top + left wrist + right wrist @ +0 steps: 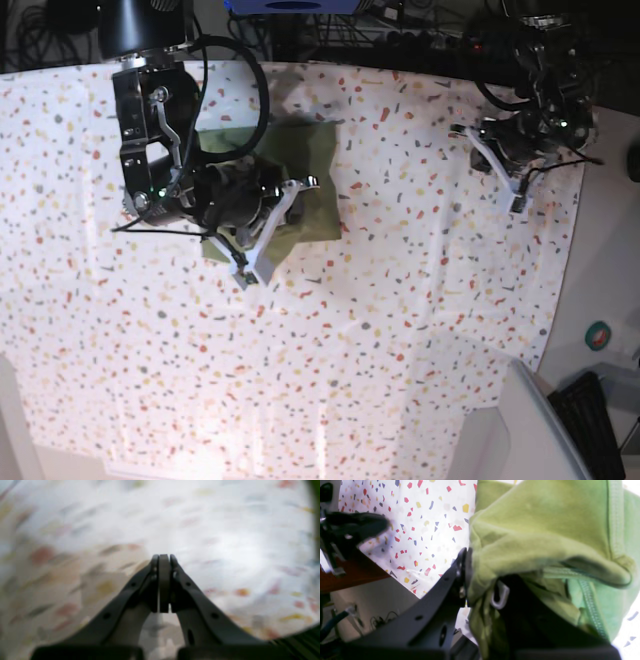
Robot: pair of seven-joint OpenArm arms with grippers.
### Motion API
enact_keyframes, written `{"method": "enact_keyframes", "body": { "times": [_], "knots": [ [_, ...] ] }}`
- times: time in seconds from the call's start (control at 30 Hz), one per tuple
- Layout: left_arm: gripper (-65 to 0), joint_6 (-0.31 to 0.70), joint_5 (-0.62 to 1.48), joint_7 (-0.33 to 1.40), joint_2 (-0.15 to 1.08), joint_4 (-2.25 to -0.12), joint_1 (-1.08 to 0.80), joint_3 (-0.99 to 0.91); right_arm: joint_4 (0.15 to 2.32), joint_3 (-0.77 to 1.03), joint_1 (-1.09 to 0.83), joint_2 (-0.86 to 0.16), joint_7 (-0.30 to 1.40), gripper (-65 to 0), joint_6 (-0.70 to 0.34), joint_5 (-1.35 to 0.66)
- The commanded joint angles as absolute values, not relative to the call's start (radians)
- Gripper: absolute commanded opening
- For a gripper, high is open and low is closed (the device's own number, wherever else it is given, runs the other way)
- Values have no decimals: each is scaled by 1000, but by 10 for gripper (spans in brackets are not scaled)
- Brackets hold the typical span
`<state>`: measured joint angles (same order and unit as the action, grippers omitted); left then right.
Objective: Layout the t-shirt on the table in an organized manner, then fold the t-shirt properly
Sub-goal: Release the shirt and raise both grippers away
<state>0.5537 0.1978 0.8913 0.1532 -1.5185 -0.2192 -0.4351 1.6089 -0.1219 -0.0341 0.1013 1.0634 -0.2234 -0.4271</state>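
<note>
While the t-shirt (pixel 300 170) lies bunched at the table's (pixel 400 300) far left, the right gripper (pixel 467 580) is opening slightly at its cloth, whereas the left gripper (pixel 164 562), pressed together and empty, hovers well apart at far right.

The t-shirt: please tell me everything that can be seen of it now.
The t-shirt is plain olive-green, soft cotton by its look, with no print. It lies bunched and partly folded, not spread flat, on the speckled table, toward its far side. In the right wrist view a stitched hem runs along one edge and the cloth is gathered in thick folds. The right gripper is opening slightly at a bunch of the fabric. The left gripper is apart from it, shut and empty.
</note>
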Motion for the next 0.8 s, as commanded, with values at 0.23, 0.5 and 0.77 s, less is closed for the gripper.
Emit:
{"method": "enact_keyframes", "body": {
  "times": [0.23,0.5,0.77],
  "knots": [
    [-650,562,214,885,177,-1526,-213,-487,1583,-130,-19,119,1023,-330,-231,-450],
    [-650,562,214,881,177,-1526,-200,-495,1589,-288,10,117,1015,-330,-231,-450],
    [-650,562,214,878,232,-1491,-200,-513,1784,-456,39,56,1024,-332,-225,-444]
  ]
}}
